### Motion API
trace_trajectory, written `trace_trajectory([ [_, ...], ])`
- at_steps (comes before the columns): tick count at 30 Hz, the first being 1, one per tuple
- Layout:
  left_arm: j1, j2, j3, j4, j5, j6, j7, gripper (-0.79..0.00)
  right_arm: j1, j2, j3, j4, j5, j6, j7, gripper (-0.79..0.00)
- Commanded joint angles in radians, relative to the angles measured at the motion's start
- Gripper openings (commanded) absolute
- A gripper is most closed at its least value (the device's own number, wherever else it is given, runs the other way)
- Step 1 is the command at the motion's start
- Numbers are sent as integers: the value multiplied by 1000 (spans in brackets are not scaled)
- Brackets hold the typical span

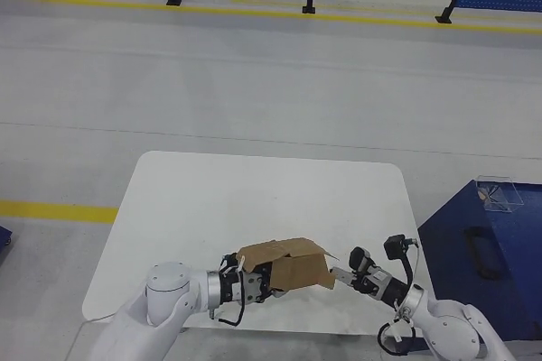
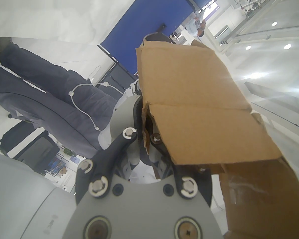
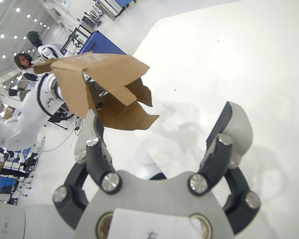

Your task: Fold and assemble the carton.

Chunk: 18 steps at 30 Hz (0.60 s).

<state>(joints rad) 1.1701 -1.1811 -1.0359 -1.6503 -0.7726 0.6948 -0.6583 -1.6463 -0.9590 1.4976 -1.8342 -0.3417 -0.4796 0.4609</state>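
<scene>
A brown carton (image 1: pixel 285 261), partly folded with loose flaps, is held above the near edge of the white table (image 1: pixel 253 189). My left gripper (image 1: pixel 253 285) is shut on one carton wall from the left side; in the left wrist view that wall (image 2: pixel 204 115) runs between the fingers (image 2: pixel 128 135). My right gripper (image 1: pixel 342 273) stands open just right of the carton. In the right wrist view the right gripper (image 3: pixel 162 123) has one finger (image 3: pixel 96 128) close under the carton's (image 3: pixel 107 83) lower flap and the other finger (image 3: pixel 230 123) well apart from it, with nothing between them.
A blue bin (image 1: pixel 492 262) stands right of the table, with a small clear box (image 1: pixel 499 192) on its top. The table's far half (image 3: pixel 214 50) is bare white surface. Grey floor with yellow lines lies beyond.
</scene>
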Motion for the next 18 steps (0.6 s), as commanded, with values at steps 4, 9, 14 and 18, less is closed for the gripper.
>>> trace_trajectory([
  [4, -10, -4, 12, 9, -16, -3, 20, -785, -14, 0, -7, -30, -4, 3, 20, 0],
  [9, -5, -2, 14, -5, -8, -46, 0, -785, 8, -3, -11, 3, -17, 21, 9, 0],
  [14, 14, 7, -2, -23, 8, -75, -31, -785, 19, -2, 18, 44, -13, 19, -6, 0],
  [18, 29, 13, -4, -39, 26, -106, -79, -785, 28, -2, 29, 71, -12, 18, -5, 0],
])
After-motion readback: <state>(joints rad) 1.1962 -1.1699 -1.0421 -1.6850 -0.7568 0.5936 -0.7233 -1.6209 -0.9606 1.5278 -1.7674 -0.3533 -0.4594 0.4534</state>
